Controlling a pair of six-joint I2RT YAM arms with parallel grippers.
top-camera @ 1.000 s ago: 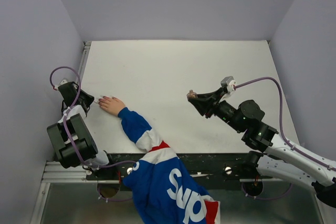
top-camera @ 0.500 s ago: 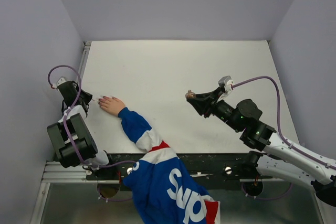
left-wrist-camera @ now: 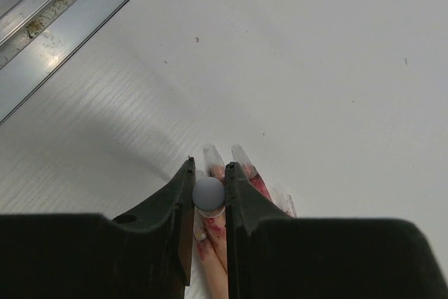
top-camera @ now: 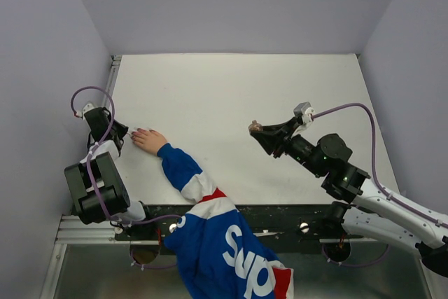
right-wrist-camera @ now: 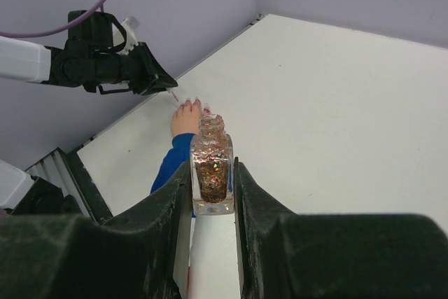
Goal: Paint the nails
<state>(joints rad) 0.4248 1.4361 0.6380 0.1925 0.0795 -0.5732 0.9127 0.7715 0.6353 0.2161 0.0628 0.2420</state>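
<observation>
nails [left-wrist-camera: 212, 153]: long, pale tips tinted pinkish-red, with red smears running down the fingers behind them. they lie flat on the white table [top-camera: 231, 96] near its left edge, pointing toward the left wall. they belong to a bare hand [top-camera: 149, 141] resting palm down, its arm in a blue, white and red sleeve [top-camera: 203, 194] that comes in from the near edge. left gripper [left-wrist-camera: 209, 166] sits right over the fingertips, jaws clenched on a pale round cap [left-wrist-camera: 208, 192], seen end-on between the two black fingers. in the left wrist view the cap hangs directly above one finger. whether anything under it touches a nail, cannot tell; that spot is hidden by the cap and jaws. from the right wrist view a thin pale stem shows below this gripper, aimed down at the hand. a metal rail [left-wrist-camera: 56, 19] borders the table just beyond the hand. well apart, right of the table's middle, the right gripper [right-wrist-camera: 211, 166] is grasping a small square polish bottle [right-wrist-camera: 212, 146], upright, neck open, glass full of coppery glitter. its jaws press both flat sides of the bottle. this arm reaches in from the near right corner with the bottle's mouth facing up.
</observation>
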